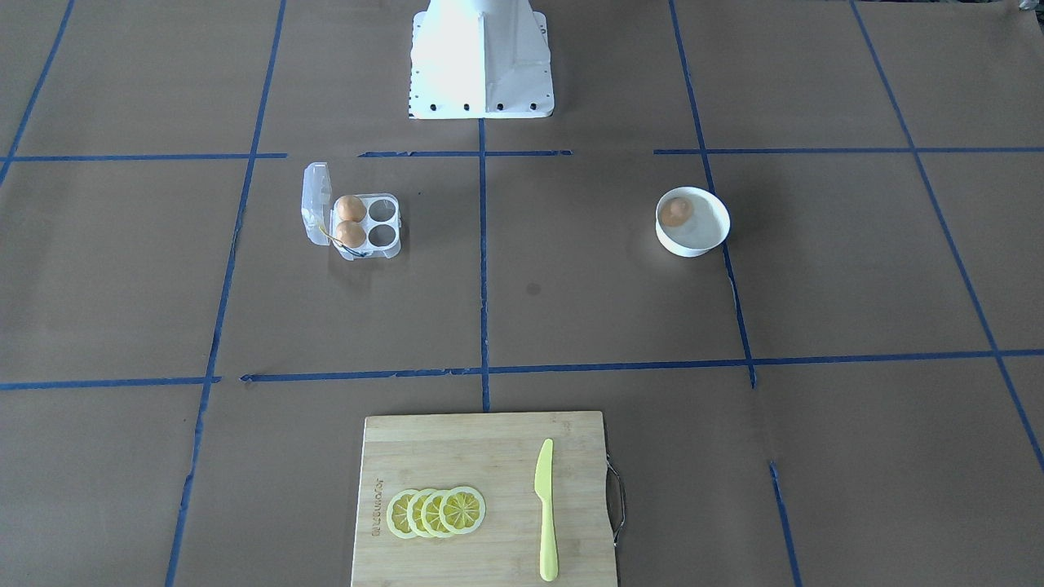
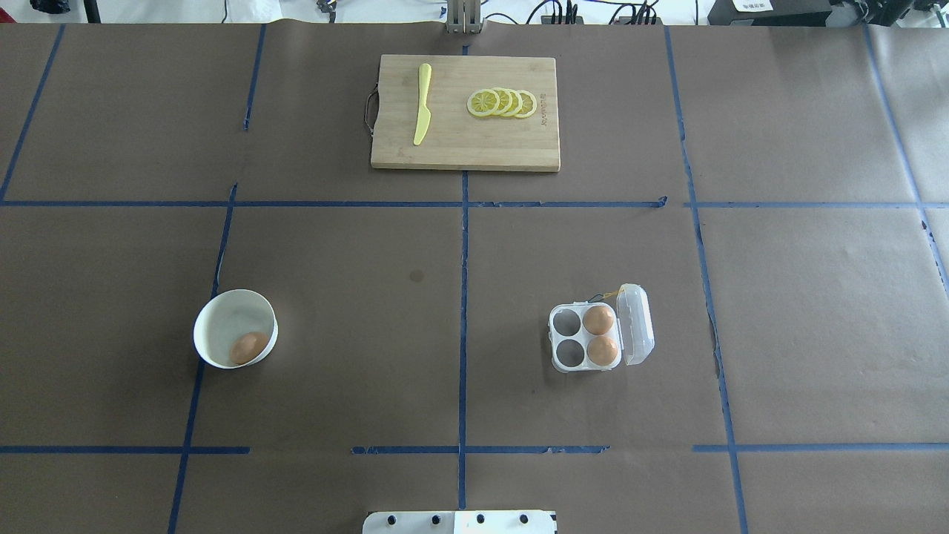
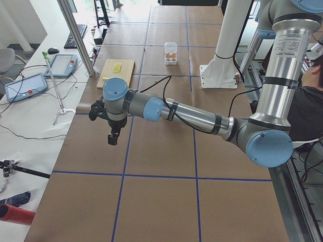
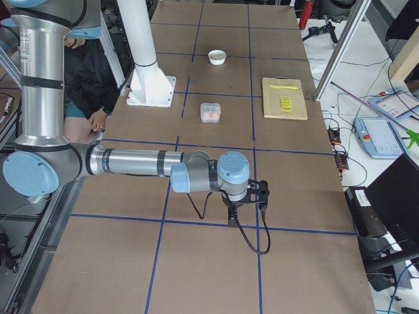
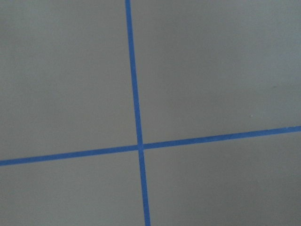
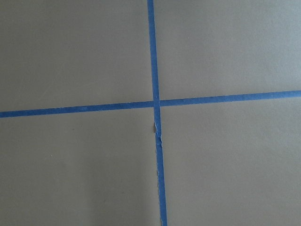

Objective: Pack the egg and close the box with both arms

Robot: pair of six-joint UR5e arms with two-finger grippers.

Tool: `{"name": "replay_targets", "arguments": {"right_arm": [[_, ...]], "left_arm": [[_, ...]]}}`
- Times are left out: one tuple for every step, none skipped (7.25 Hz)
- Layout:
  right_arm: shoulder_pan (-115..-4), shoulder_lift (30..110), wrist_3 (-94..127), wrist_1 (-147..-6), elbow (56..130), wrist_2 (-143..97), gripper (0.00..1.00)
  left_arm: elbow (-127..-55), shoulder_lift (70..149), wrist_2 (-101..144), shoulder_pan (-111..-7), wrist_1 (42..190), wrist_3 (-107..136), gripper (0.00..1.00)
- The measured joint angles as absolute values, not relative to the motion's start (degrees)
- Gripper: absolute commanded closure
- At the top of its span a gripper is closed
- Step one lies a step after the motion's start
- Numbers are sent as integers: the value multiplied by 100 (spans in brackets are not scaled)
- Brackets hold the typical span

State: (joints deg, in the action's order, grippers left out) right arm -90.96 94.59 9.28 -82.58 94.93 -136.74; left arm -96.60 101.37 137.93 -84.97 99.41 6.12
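The clear box (image 2: 586, 337) stands on the table's right half with its lid (image 2: 637, 324) open and standing to the side. Two brown eggs (image 2: 598, 320) fill the cups beside the lid; the other two cups are empty. A third egg (image 2: 248, 347) lies in a white bowl (image 2: 222, 315) on the left half. The left gripper (image 3: 112, 137) shows only in the exterior left view, far from the bowl, and it is open and empty. The right gripper (image 4: 232, 218) shows only in the exterior right view, far from the box, and it is open and empty. Both wrist views show only brown paper and blue tape.
A wooden cutting board (image 2: 460, 144) lies at the far middle edge with several lemon slices (image 2: 503, 102) and a yellow-green knife (image 2: 422, 104). The white pedestal base (image 1: 481, 61) stands at the robot's side. Blue tape lines grid the brown table cover.
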Motion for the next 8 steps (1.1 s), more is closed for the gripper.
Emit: {"name": "replay_targets", "arguments": {"right_arm": [[-9093,9422,918,-8259,9495,-13676,0],[-9061,9343,891,-8267,9478,-13674,0],[-8994,9273,872,-8277,9432,-13672,0],[-8938,9238,872,-8279,9408,-13685,0],[-8916,9223,882,-8277,9402,-13735,0],[-8908,9216,902,-8274,9392,-13808,0],[-8906,9211,922,-8270,9379,-13859,0],[-8901,9169,998,-8271,9319,-13908,0]], "left_arm": [[-9629,10195,13854,-8045,10706,1519,0],[-9634,10217,13852,-7610,11397,2436,0],[-9637,10219,13849,-7332,11975,3037,0],[-9620,10221,13875,-7177,12505,3331,0],[-9609,10224,13937,-7095,12915,3500,0],[-9678,10213,13971,-6965,13115,3734,0],[-9913,10127,13847,-6714,13189,4194,0],[-10293,9928,13431,-6286,13205,4810,0]]}}
